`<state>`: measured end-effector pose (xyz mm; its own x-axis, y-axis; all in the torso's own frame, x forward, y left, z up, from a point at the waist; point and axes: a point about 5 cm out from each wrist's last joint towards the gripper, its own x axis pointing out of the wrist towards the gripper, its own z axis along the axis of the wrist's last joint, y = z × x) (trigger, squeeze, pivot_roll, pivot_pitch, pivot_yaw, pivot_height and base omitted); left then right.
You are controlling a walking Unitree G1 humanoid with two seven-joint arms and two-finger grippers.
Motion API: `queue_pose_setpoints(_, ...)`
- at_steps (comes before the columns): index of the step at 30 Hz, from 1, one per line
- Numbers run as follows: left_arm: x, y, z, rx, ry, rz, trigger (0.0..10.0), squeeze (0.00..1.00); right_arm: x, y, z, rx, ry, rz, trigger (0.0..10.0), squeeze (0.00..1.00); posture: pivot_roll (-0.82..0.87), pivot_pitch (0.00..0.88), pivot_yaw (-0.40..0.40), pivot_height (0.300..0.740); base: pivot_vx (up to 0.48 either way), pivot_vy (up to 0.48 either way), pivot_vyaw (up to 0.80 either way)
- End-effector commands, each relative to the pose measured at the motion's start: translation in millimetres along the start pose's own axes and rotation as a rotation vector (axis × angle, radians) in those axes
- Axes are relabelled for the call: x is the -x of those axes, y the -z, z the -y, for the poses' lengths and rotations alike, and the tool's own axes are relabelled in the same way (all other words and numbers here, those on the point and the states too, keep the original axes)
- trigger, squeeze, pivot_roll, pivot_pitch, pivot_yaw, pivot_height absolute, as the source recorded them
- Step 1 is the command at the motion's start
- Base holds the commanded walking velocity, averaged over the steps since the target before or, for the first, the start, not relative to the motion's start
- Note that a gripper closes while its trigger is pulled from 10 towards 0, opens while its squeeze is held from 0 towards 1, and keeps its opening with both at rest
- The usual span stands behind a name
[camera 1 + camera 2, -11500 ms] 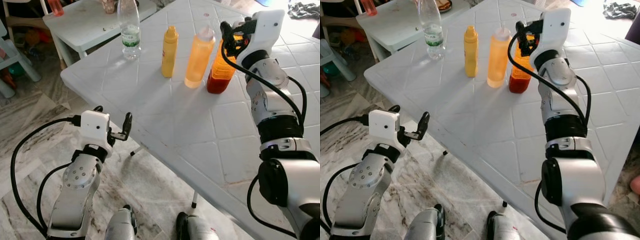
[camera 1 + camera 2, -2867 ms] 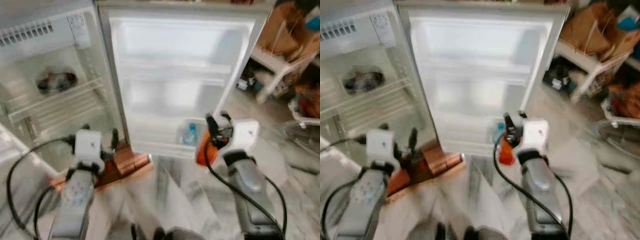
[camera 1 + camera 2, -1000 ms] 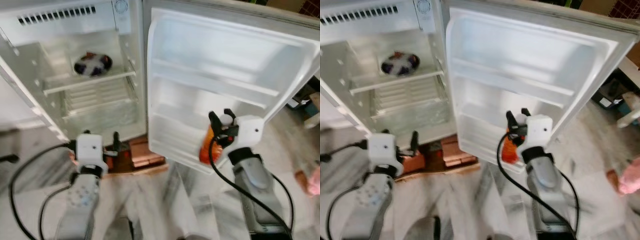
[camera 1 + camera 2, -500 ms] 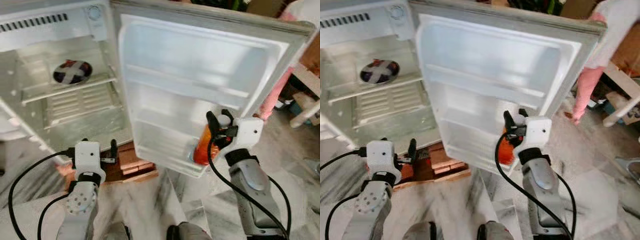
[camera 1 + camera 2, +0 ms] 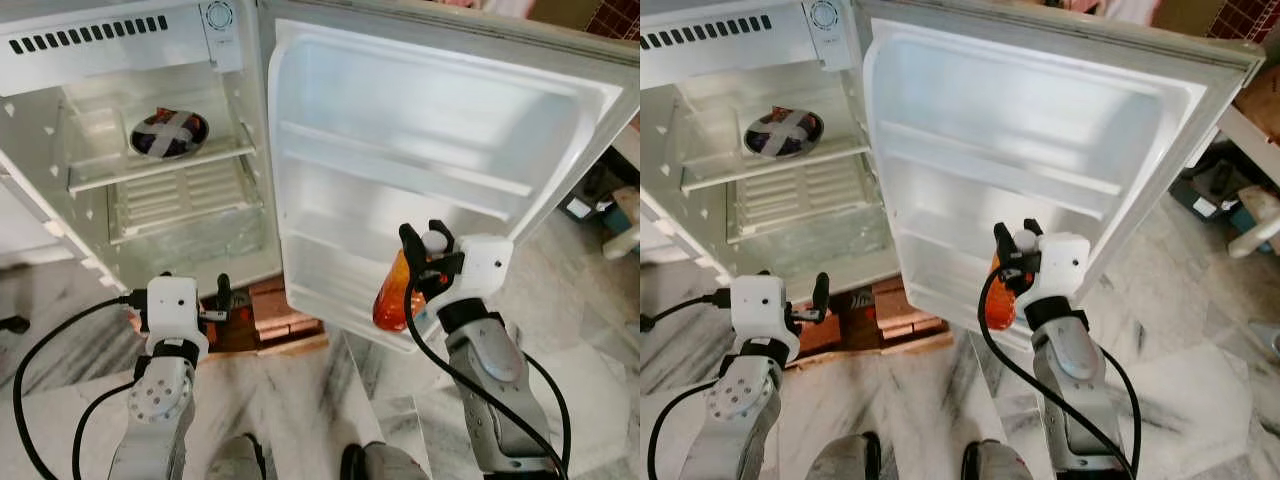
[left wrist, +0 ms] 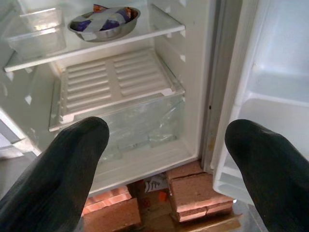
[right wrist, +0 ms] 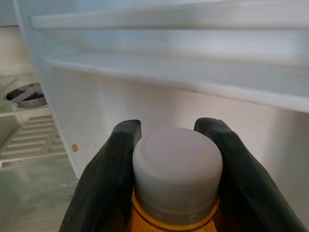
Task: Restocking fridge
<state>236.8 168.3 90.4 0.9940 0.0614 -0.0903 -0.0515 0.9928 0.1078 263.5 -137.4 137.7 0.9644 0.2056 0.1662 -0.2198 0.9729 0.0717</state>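
Note:
An orange bottle (image 5: pixel 392 298) with a white cap (image 7: pixel 177 166) hangs in my right gripper (image 5: pixel 425 243), which is shut on the cap. It is held in front of the lower shelf (image 5: pixel 345 300) of the open fridge door (image 5: pixel 440 130). My left gripper (image 6: pixel 166 159) is open and low, in front of the fridge's bottom, with nothing between its fingers (image 6: pixel 63 164). The fridge interior (image 5: pixel 170 190) stands open on the left.
A metal bowl (image 5: pixel 169 131) of wrapped food and a clear plastic box (image 6: pixel 36 31) sit on the upper fridge shelf. A glass-covered drawer (image 6: pixel 135 121) lies below. Bricks (image 5: pixel 275 310) prop the fridge on the marble floor. Clutter lies at the far right (image 5: pixel 1230 200).
The view has swung a little, so the fridge sits further right in the picture. The right gripper with the orange bottle is slightly lower against the door's bottom shelf. A person at right has left view.

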Motion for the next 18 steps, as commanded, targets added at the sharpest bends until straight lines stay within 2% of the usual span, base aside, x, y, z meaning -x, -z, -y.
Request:
queue_pose_setpoints(1, 2.3, 3.9, -1.7, -0.007, -0.005, -0.017, 10.0, 0.0, 0.4, -2.3, 2.3, 0.007, 0.012, 0.012, 10.0, 0.0, 0.1, 0.182, -0.022, 0.686, 0.0, 0.0, 0.0)
queue_pose_setpoints(8, 0.3, 1.6, 2.0, -0.004, 0.007, -0.004, 10.0, 0.0, -0.2, -2.3, 1.3, 0.007, 0.008, 0.011, 10.0, 0.0, 0.09, 0.181, -0.026, 0.646, 0.0, 0.0, 0.0)
queue_pose_setpoints(10, 0.0, -0.1, 2.1, -0.028, 0.015, 0.015, 10.0, 0.0, -0.4, -4.1, 1.2, 0.002, 0.007, 0.026, 10.0, 0.0, 0.1, 0.182, -0.024, 0.638, 0.0, 0.0, 0.0)
queue_pose_setpoints(11, 0.7, -2.7, 2.9, -0.061, 0.04, 0.06, 10.0, 0.0, -0.5, -4.4, 1.3, 0.001, 0.007, 0.026, 10.0, 0.0, 0.09, 0.183, -0.026, 0.638, 0.0, 0.0, 0.0)
queue_pose_setpoints(12, 0.7, -2.7, 2.9, -0.061, 0.04, 0.06, 10.0, 0.0, -0.5, -4.4, 1.3, 0.001, 0.007, 0.026, 10.0, 0.0, 0.09, 0.183, -0.026, 0.638, 0.0, 0.0, 0.0)
queue_pose_setpoints(13, 4.3, -5.7, 4.6, -0.094, 0.086, 0.135, 10.0, 0.0, -0.6, -4.1, 0.9, 0.0, 0.005, 0.024, 10.0, 0.0, 0.09, 0.183, -0.027, 0.638, 0.0, 0.0, 0.0)
queue_pose_setpoints(14, 6.3, -5.9, 4.7, -0.109, 0.098, 0.158, 10.0, 0.0, -0.6, -3.9, 0.5, 0.0, 0.004, 0.022, 10.0, 0.0, 0.09, 0.183, -0.027, 0.638, 0.0, 0.0, 0.0)
queue_pose_setpoints(18, 4.9, -1.5, 1.0, -0.057, 0.07, 0.122, 10.0, 0.0, -0.5, -2.9, -0.5, -0.002, 0.001, 0.021, 10.0, 0.0, 0.09, 0.183, -0.034, 0.638, 0.0, 0.0, 0.0)
